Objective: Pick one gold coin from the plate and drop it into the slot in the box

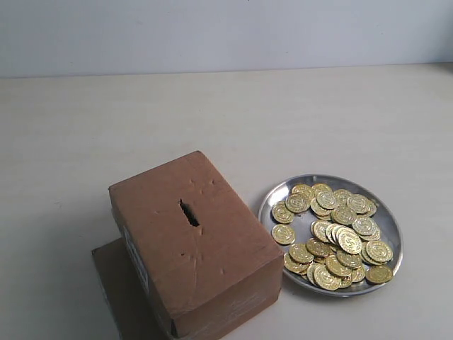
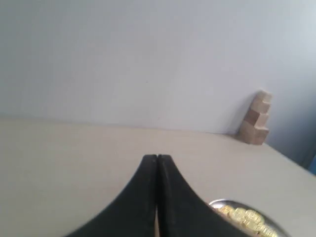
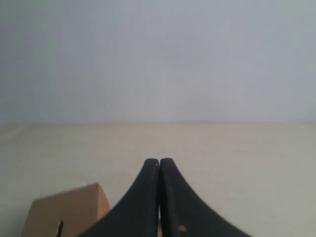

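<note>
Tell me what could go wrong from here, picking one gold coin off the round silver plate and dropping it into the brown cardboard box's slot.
The gold coins lie heaped and overlapping on the round silver metal plate, so a pinch may lift several or slip. The narrow dark slot in the brown cardboard box has ragged edges; a coin could snag or land on top.

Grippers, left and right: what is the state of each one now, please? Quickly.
Left gripper: closed, jaws pressed together, holding nothing.
Right gripper: closed, jaws pressed together, holding nothing.
</note>
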Controlling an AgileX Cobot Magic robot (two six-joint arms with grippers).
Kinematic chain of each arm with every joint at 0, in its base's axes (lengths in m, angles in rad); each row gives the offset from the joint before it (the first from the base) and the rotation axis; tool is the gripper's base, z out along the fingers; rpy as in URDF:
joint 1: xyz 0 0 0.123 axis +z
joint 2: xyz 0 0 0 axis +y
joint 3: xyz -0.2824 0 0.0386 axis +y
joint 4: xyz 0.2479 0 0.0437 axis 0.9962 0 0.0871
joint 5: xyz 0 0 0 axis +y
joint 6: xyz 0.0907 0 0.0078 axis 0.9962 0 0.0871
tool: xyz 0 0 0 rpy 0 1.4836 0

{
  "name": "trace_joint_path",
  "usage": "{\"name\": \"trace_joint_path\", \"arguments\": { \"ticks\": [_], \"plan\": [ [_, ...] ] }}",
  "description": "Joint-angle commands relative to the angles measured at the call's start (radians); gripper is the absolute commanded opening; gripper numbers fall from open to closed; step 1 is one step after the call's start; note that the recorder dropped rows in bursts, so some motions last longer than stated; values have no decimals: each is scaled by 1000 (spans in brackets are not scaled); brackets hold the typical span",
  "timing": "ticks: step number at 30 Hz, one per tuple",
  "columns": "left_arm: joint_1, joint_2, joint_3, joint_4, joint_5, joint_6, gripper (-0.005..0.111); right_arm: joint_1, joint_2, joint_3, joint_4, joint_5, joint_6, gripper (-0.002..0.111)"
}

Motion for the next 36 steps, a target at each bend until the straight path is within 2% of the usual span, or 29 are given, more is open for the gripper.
{"name": "trace_joint_path", "arguments": {
  "ticks": [1, 4, 8, 16, 22, 24, 28, 33, 36],
  "plan": [
    [-89, 69, -113, 14, 70, 399, 0, 87, 273, -182, -37, 160, -82, 0],
    [-165, 121, -150, 16, 85, 528, 0, 148, 433, -259, -33, 160, -86, 0],
    [-241, 149, -147, 16, 87, 549, 0, 203, 612, -287, -31, 162, -123, 0],
    [-302, 154, -99, -14, 88, 555, 0, 252, 895, -287, -16, 150, -202, 0],
    [-395, 240, -40, 130, 184, 844, 0, 252, 1079, -305, -20, 140, -247, 5],
    [-425, 288, -36, 189, 217, 920, 0, 252, 1138, -327, -40, 153, -247, 12],
    [-450, 354, -31, 203, 219, 1051, 0, 252, 1235, -369, -117, 157, -218, 31],
    [-450, 374, -31, 192, 219, 1113, 0, 252, 1347, -436, -131, 140, -196, 67],
    [-450, 374, -31, 192, 223, 1116, 3, 252, 1421, -475, -135, 136, -195, 69]
  ]
}}
